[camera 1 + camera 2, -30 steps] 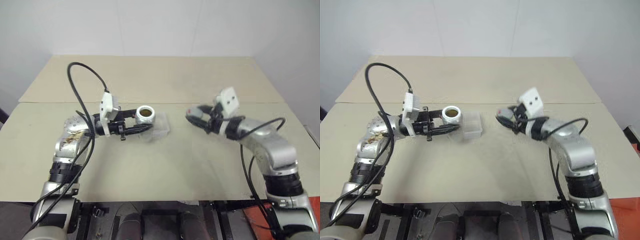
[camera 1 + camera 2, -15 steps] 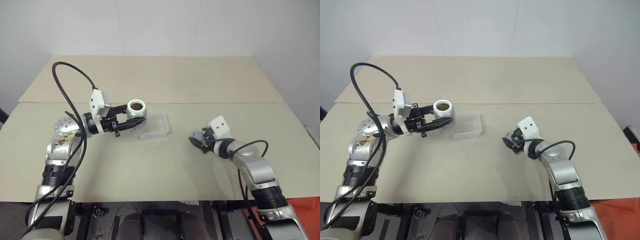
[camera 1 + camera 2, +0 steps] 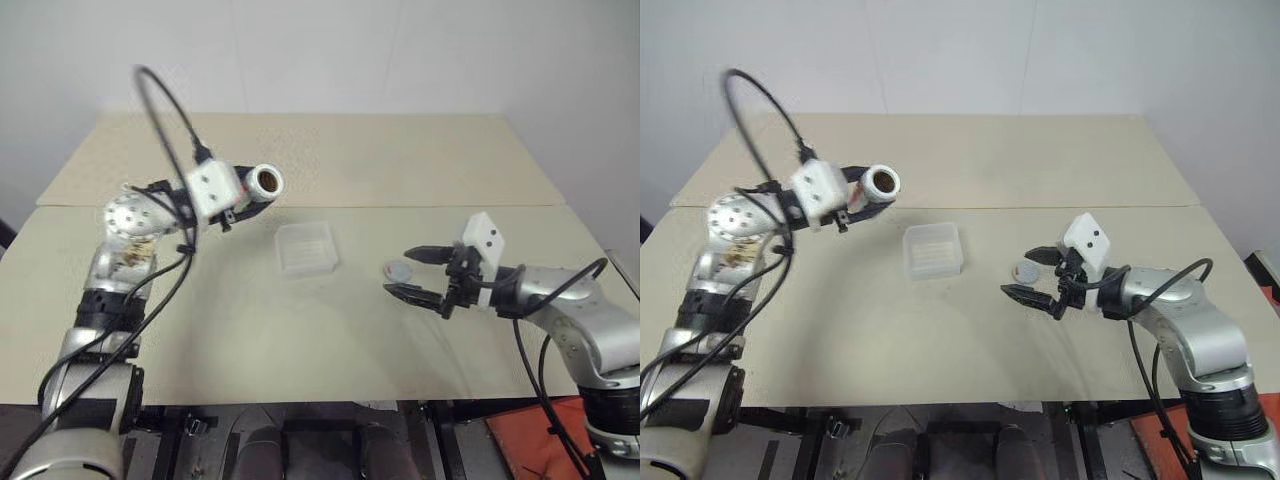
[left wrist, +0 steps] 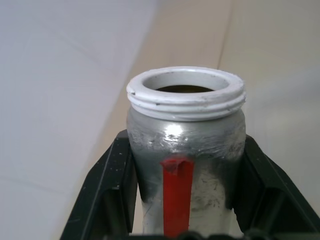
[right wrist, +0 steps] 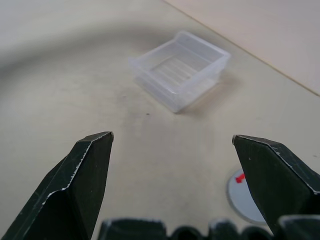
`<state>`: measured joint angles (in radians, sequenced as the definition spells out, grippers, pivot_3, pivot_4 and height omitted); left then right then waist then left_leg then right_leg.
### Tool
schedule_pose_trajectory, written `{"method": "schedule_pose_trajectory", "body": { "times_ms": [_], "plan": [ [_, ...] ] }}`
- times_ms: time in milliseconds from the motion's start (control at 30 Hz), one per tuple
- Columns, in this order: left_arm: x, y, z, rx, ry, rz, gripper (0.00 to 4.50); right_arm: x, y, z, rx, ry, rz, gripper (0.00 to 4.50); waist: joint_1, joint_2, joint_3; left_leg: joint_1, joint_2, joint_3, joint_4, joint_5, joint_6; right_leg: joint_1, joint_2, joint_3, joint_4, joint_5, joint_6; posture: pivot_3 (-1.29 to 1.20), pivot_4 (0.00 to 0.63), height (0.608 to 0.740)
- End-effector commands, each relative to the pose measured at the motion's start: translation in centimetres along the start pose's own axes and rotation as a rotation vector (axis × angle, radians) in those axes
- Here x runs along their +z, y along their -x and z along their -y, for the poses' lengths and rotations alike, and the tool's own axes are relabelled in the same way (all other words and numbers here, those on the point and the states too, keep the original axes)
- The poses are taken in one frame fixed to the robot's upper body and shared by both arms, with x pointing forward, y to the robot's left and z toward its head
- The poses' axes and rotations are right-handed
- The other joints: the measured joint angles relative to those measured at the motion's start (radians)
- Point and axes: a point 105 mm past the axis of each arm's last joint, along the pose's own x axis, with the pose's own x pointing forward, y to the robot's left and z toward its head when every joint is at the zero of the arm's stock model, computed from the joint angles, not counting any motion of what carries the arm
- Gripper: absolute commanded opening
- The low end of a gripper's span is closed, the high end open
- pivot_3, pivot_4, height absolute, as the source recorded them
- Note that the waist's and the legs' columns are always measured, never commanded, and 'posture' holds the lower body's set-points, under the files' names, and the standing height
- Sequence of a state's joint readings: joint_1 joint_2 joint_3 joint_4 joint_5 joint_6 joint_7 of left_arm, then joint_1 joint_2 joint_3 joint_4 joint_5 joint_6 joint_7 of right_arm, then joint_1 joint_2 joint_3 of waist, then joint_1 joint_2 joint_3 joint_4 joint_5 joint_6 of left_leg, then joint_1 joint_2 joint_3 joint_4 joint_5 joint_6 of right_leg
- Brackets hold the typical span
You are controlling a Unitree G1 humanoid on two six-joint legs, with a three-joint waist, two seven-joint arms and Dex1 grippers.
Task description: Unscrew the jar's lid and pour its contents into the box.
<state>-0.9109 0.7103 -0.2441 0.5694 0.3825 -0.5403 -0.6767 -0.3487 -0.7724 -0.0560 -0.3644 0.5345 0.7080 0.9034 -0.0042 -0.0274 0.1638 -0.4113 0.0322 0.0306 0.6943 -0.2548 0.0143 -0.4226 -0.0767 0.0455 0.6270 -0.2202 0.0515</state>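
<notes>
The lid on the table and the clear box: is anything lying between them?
No. In the left eye view, only bare tabletop separates the lid from the box. The right wrist view shows the same bare stretch.

I saw a silvery-grey jar (image 4: 186, 170) with a red stripe and white threaded rim, a grey lid (image 3: 399, 271) marked red, a clear whitish box (image 3: 306, 247), a beige table (image 3: 330, 150), black fingers (image 5: 75, 185).
</notes>
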Motion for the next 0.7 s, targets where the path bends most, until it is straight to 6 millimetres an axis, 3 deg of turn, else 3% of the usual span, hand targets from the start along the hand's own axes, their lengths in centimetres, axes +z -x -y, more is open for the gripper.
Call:
{"method": "schedule_pose_trajectory", "body": {
  "times_ms": [33,100,200,433,700],
  "plan": [
    [2.0,-1.2,-3.3,0.081,-0.433,0.028,2.24,2.2,0.2,-0.3,0.022,0.077,0.049,4.44,0.005,0.0,0.0,-0.002,0.0,0.0,0.0,0.0,0.0,-0.001,0.0,0.0,0.0,0.0,0.0,0.0,0.15,0.74],
    [3.0,-2.0,-3.6,0.068,-0.553,0.071,2.24,2.4,0.1,-0.3,0.024,0.087,0.056,4.44,0.014,-0.001,0.0,-0.003,0.0,0.0,0.0,0.0,0.0,-0.002,0.0,0.0,-0.001,0.001,0.001,0.0,0.15,0.74],
    [3.4,-3.0,-2.3,-0.036,-0.766,0.097,2.24,2.8,0.0,-0.3,0.019,0.097,0.071,4.44,0.017,0.0,0.0,-0.003,0.0,0.001,0.0,0.0,0.0,-0.002,0.0,-0.001,-0.001,0.001,0.001,0.0,0.15,0.74],
    [3.9,-5.1,0.6,-0.204,-1.081,0.114,2.24,3.7,-0.2,-0.4,0.002,0.102,0.117,4.44,0.015,0.0,0.001,-0.003,0.0,0.001,0.001,0.0,0.0,-0.002,0.0,-0.001,0.0,0.001,0.001,0.0,0.15,0.74],
    [5.6,-6.7,1.4,-0.131,-1.176,0.148,2.24,4.5,0.2,-0.9,-0.017,0.097,0.156,4.44,0.017,-0.001,0.001,-0.004,0.0,0.001,0.001,0.0,0.0,-0.003,-0.001,-0.001,0.001,0.001,0.001,0.0,0.15,0.74]
  ]
}}
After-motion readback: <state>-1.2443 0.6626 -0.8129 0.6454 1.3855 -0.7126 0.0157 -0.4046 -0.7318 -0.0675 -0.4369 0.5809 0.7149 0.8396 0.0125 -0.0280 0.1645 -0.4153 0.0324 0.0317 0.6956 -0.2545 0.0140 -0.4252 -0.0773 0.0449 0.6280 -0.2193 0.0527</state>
